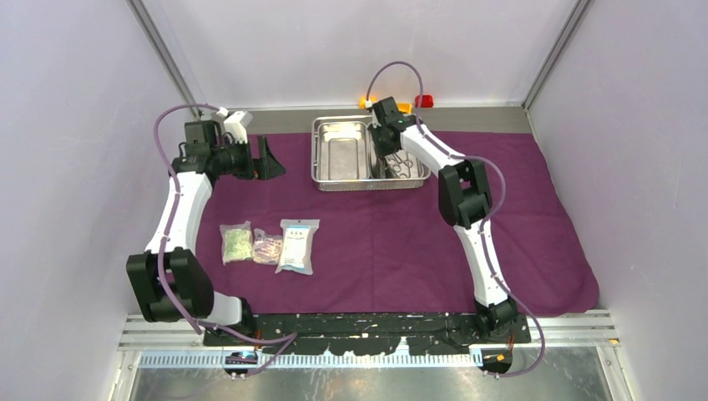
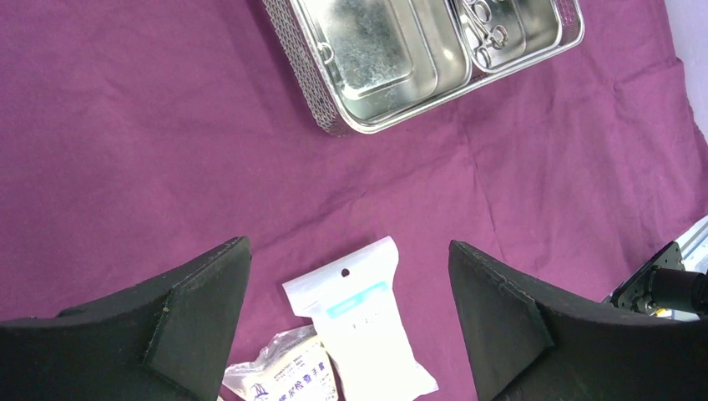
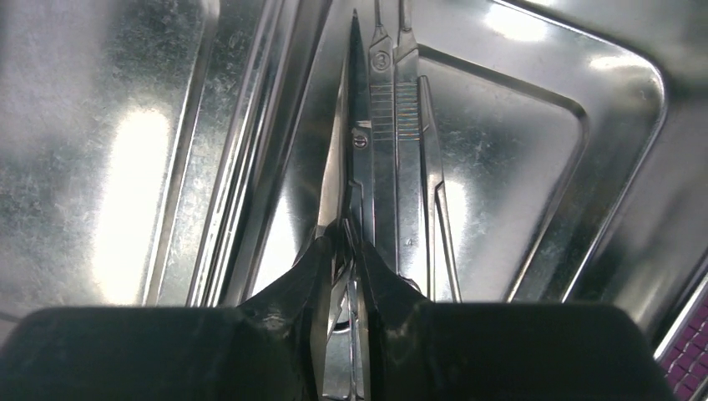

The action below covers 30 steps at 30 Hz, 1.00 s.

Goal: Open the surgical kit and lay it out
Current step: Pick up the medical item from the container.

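The dark-purple cloth lies spread on the table. The steel tray stands at its far middle. My right gripper is down in the tray's right compartment, closing on the shank of the scissors. A flat scalpel handle and tweezers lie right beside them. My left gripper is open and empty above the cloth, left of the tray. Three sealed packets lie in a row at front left. The white packet shows between my left fingers.
Yellow-orange and red toy bricks sit behind the tray by the back wall. Walls close in on both sides and at the back. The cloth's right half holds only my right arm above it.
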Tool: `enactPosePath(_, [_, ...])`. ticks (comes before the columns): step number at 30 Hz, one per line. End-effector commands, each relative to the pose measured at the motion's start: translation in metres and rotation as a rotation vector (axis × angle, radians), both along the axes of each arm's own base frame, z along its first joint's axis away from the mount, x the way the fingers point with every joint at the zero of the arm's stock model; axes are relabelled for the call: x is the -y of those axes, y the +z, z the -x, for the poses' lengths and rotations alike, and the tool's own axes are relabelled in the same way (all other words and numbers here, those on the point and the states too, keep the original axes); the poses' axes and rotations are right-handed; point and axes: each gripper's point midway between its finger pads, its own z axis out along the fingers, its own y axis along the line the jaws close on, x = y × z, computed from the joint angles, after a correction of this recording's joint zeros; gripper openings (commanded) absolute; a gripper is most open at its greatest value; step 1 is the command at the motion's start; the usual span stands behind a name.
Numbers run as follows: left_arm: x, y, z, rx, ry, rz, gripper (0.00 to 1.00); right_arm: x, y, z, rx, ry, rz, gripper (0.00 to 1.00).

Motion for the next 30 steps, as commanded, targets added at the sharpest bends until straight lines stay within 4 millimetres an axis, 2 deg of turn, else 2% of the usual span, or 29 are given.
enactPosePath(1, [0.003, 0.014, -0.01, 0.042, -0.011, 0.032, 0.9, 0.003, 0.027, -0.01, 0.048, -0.022, -0.034, 0.21])
enactPosePath(8, [0.005, 0.019, -0.016, 0.045, -0.013, 0.046, 0.9, 0.007, 0.044, -0.012, 0.072, -0.03, -0.049, 0.13])
enactPosePath(18, [0.018, 0.017, -0.026, 0.042, -0.047, 0.028, 0.9, 0.021, 0.086, -0.019, 0.139, -0.043, -0.068, 0.07])
enactPosePath(25, [0.035, 0.014, -0.033, 0.038, -0.083, 0.012, 0.89, 0.03, 0.114, -0.02, 0.179, -0.047, -0.077, 0.06])
enactPosePath(30, [0.063, 0.017, -0.036, 0.057, -0.146, -0.018, 0.88, 0.032, 0.137, -0.02, 0.214, -0.047, -0.098, 0.05])
